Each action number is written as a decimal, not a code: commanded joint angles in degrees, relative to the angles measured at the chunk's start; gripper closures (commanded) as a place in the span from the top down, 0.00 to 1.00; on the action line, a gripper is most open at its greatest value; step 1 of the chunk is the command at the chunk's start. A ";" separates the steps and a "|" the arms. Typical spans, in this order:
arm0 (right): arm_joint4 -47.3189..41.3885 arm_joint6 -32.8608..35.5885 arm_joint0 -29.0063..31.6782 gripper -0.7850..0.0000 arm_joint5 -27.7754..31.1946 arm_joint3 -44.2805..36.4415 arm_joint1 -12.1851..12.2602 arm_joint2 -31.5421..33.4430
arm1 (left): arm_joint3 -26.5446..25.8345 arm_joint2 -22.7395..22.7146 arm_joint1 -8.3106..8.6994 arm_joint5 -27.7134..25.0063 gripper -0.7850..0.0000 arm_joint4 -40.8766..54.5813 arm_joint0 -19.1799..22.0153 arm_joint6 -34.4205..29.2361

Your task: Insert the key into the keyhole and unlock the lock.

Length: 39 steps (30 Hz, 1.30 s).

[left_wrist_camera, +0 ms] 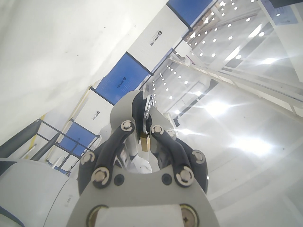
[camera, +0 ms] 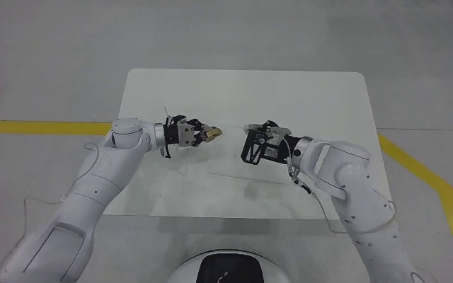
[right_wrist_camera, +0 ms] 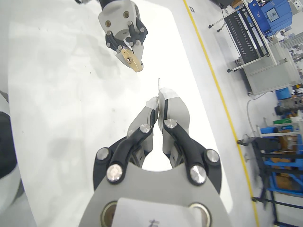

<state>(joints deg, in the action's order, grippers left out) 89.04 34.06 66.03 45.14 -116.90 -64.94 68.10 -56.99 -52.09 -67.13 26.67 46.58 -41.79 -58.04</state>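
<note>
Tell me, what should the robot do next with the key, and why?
Probably ease the right gripper forward, steering the key toward the keyhole: the lock in the left gripper faces it across a gap, slightly off line.

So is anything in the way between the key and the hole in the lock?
No, nothing visible. The key in the right gripper points toward the keyhole of the lock held by the left gripper, with just open air above the table between them.
</note>
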 commanded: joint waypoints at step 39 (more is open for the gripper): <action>9.93 28.24 -0.88 0.00 -3.16 -6.57 -1.51 -16.36 | -4.85 4.93 -2.91 6.53 0.00 -3.14 3.82 9.29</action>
<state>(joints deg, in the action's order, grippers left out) 98.97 62.30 65.15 41.98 -123.46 -66.44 51.74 -61.84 -47.16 -70.03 33.20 43.44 -37.97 -48.75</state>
